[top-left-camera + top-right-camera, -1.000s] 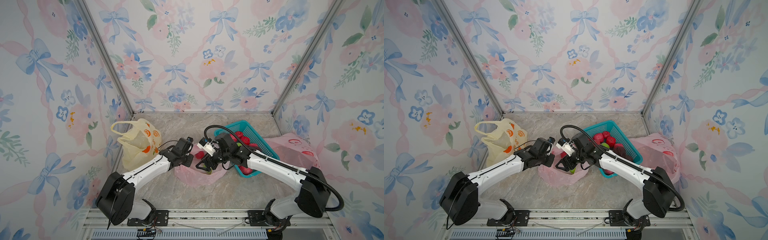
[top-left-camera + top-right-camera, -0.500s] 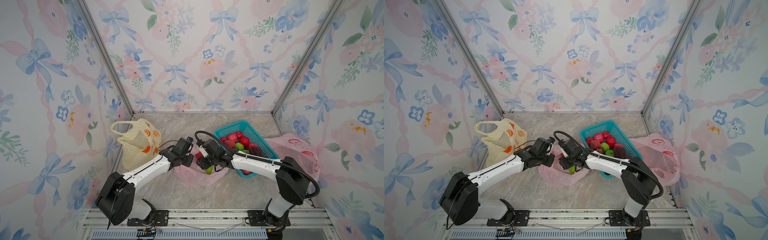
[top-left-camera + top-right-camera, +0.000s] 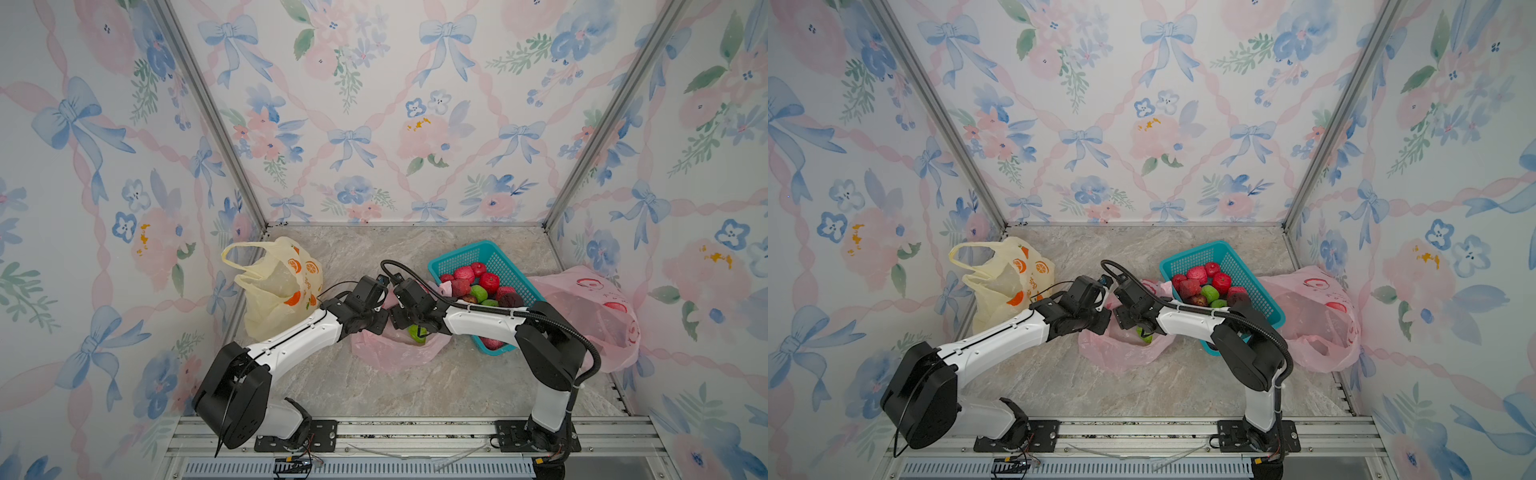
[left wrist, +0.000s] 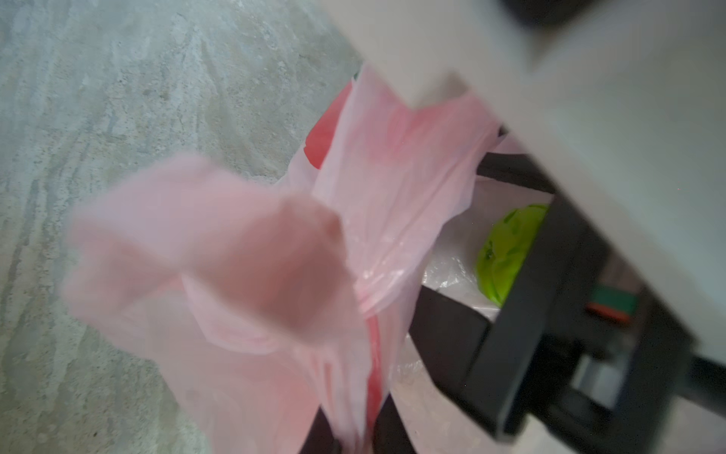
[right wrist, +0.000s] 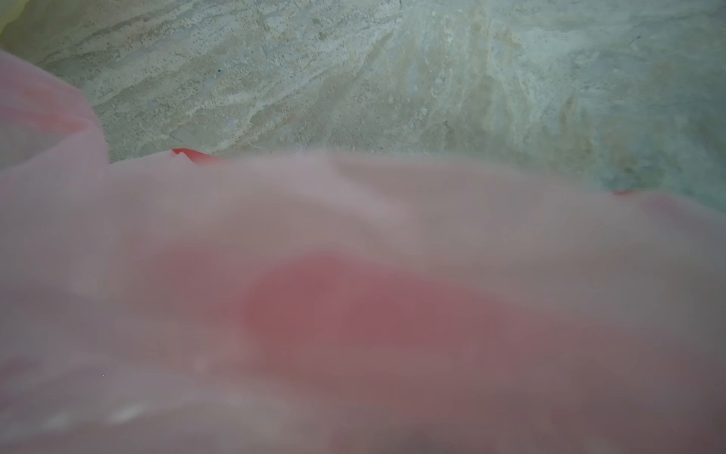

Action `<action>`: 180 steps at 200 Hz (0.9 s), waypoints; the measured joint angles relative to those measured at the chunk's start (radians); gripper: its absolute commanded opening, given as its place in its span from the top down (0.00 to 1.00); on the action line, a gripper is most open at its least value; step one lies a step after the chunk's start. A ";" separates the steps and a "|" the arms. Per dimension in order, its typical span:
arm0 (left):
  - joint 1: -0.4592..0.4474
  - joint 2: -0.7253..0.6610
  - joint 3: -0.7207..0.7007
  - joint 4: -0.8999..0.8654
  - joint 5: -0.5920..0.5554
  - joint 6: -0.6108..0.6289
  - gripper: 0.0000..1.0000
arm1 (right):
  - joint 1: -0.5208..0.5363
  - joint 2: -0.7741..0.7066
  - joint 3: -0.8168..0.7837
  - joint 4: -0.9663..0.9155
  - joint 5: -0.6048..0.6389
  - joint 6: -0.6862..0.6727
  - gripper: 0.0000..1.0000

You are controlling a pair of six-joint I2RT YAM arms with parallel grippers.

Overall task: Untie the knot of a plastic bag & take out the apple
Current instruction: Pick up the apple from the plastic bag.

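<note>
1. A pink bag (image 3: pixel 395 353) is lying in the middle of the marbled counter (image 3: pixel 374 390), between the two arms, and its mouth is gaping open on top.
2. A green apple (image 3: pixel 414 333) is sitting inside that bag. It is showing through the open mouth in both top views and in the left wrist view.
3. The left gripper (image 3: pixel 379 322) is reaching in low from the left. Its jaws are pinching together on the bag's left rim and are holding a bunched fold of plastic up off the counter. That fold is looking blurred in the left wrist view.
4. The right gripper (image 4: pixel 448 232) is dipping into the bag's mouth from the right. Its jaws are standing apart, one on each side of the apple, and pale plastic is showing between the jaws and the fruit, so they are not squeezing it.
5. The right wrist view is showing mostly blurred pink film, with bare counter beyond it.
6. A teal basket (image 3: pixel 461 249) is sitting behind the right arm and is holding red and green fruit (image 3: pixel 478 282). The arm is crossing over the basket's front.
7. A second pink bag (image 3: pixel 590 316) is slumping against the right wall, just beside the basket.
8. A cream bag (image 3: pixel 282 286) with orange prints is standing by the left wall, apart from the middle bag.
</note>
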 measured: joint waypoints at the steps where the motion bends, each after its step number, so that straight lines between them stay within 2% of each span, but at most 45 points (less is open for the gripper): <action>1: 0.000 0.000 0.000 0.000 0.000 0.000 0.86 | 0.000 0.001 0.000 0.001 0.000 0.000 0.24; 40: 0.000 0.004 0.000 0.005 0.003 0.000 0.86 | 0.000 0.050 0.002 0.063 0.008 0.002 0.30; 97: 0.000 0.004 0.001 0.009 0.002 0.000 0.86 | -0.001 0.058 0.001 0.105 0.019 0.012 0.61; 137: 0.000 0.004 0.001 0.009 -0.005 0.000 0.86 | -0.008 0.032 -0.009 0.088 0.000 0.003 0.64; 180: 0.000 0.004 0.001 0.009 -0.021 -0.001 0.86 | -0.016 -0.064 -0.065 0.050 -0.072 -0.005 0.64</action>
